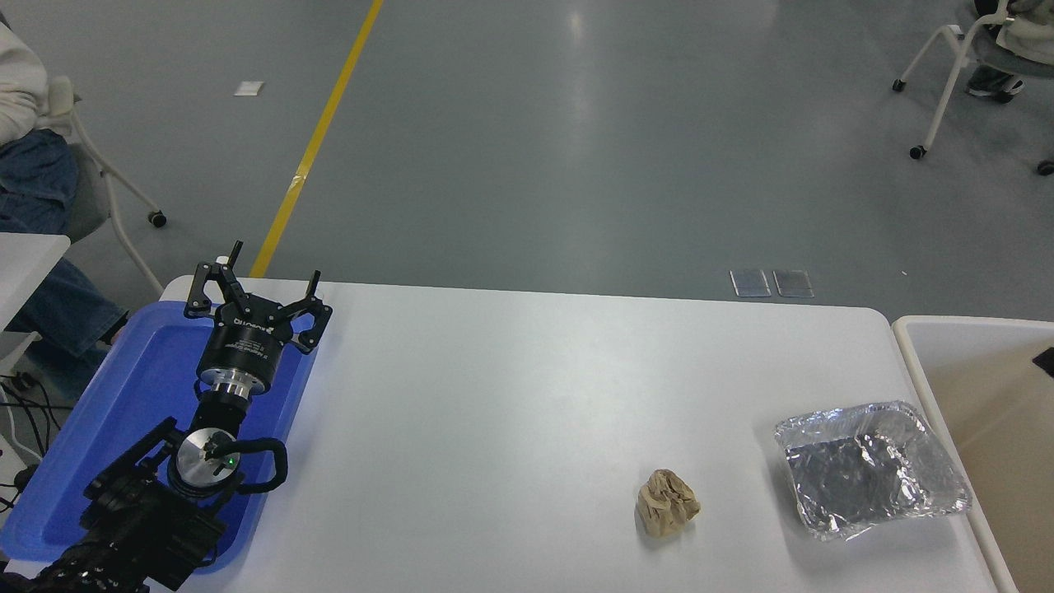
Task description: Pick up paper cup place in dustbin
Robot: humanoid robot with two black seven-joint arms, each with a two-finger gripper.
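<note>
Left gripper (pixel 262 282) sits parked over the blue tray (pixel 99 461) at the table's (pixel 510 395) far-left corner, fingers spread wide, holding nothing. Over at the right edge there's the dustbin (pixel 906 354), cream rim showing, and a small dark sliver (pixel 1045 360) pokes in above its tan inside; whether that's the right gripper, and how its fingers stand, can't be told. The cup isn't visible anywhere. On the table, a brown paper ball (pixel 667 503) lies near the front, with the foil tray (pixel 869 469) to its right, just beside the dustbin.
</note>
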